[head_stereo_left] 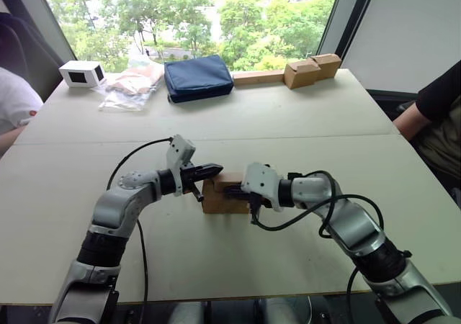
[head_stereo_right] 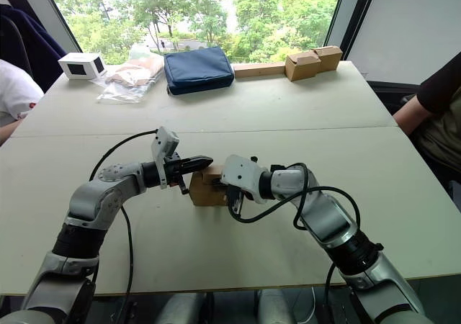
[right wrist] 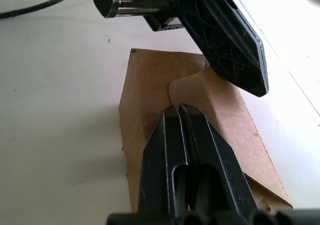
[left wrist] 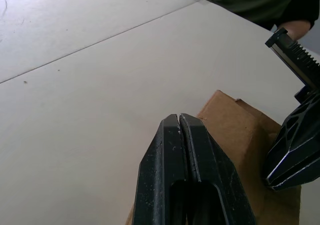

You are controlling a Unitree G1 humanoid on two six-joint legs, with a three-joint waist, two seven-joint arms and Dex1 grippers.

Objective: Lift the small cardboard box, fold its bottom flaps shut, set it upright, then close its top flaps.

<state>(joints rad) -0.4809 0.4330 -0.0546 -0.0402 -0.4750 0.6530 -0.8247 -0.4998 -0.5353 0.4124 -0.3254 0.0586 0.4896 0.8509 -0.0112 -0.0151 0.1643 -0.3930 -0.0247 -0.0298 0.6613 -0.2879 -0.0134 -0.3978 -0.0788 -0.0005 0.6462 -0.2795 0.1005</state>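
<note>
Both bent arms meeting at the small cardboard box, left pincer and right pincer both pressed together.

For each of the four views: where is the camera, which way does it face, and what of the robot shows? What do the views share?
Left eye view: on the head, facing forward and down over the table; both arms show, left tool and right tool meeting at the small cardboard box.
Right eye view: same head camera, same scene.
Left wrist view: along the left tool's shut fingers onto the box; the right tool shows beside them.
Right wrist view: along the right tool's shut fingers onto the box's flaps; the left tool shows beyond.
Shared: the box and both tools.
</note>
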